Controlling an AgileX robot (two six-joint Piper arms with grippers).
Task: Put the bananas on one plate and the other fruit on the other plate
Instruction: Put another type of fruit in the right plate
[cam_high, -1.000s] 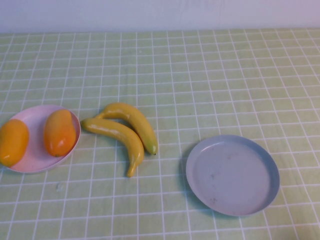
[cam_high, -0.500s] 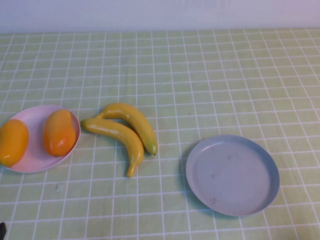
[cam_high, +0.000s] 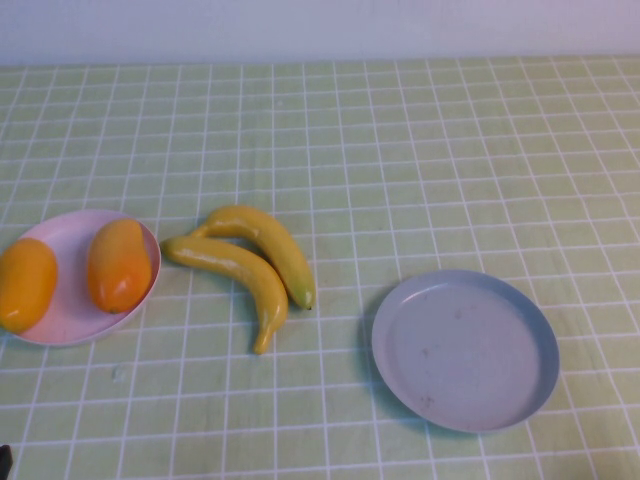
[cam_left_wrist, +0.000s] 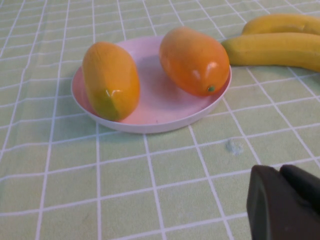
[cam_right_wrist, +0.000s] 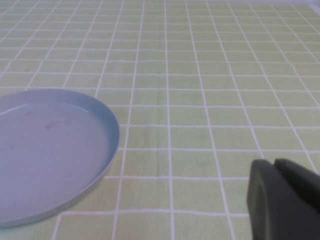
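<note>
Two yellow bananas (cam_high: 262, 240) (cam_high: 238, 270) lie side by side on the cloth, between the plates. The grey-blue plate (cam_high: 465, 350) at the right holds nothing; it also shows in the right wrist view (cam_right_wrist: 45, 150). The pale pink plate (cam_high: 68, 250) at the left holds both orange-yellow fruits (cam_high: 118, 265) (cam_high: 25, 285). In the left wrist view the pink plate (cam_left_wrist: 150, 95), the fruits (cam_left_wrist: 111, 80) (cam_left_wrist: 195, 60) and the bananas (cam_left_wrist: 275, 49) lie ahead of my left gripper (cam_left_wrist: 279, 171), which is shut and empty above the cloth. My right gripper (cam_right_wrist: 274, 164) is shut and empty, beside the grey-blue plate.
A green checked cloth (cam_high: 400, 150) covers the table up to a pale wall at the back. Only a dark sliver of the left gripper (cam_high: 3, 460) shows at the bottom left corner of the high view; the right arm is out of that view.
A dark sliver of the left gripper has come into the bottom left corner of the high view. The fruit and plates have not moved.
</note>
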